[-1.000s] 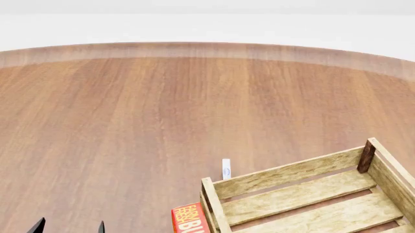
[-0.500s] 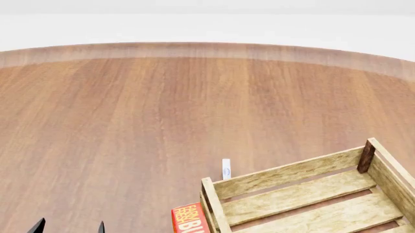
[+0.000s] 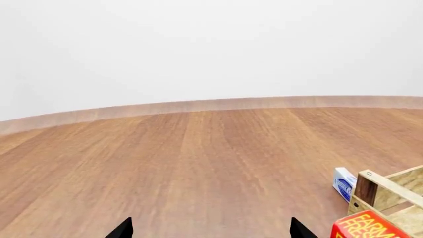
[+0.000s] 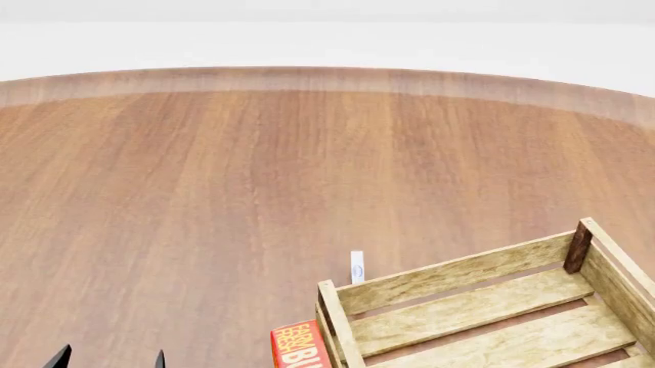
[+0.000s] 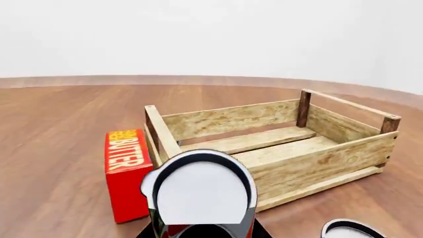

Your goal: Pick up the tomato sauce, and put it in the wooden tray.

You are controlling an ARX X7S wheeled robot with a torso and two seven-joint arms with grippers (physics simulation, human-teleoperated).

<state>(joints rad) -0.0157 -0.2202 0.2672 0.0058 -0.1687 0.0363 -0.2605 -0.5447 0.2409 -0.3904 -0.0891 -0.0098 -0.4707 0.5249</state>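
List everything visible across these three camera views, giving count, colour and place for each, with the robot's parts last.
table: one, brown wood, under everything.
wooden tray: one, pale slats with dark posts, on the table.
butter box: one, red, beside the tray's short end.
small box: one, white and blue, by the tray's corner.
tomato sauce: one, silvery top, close to the right wrist camera.
second can: one, only its pale top shows.
left gripper: black fingertips, open, empty.
right gripper: black sliver below the can, state unclear.
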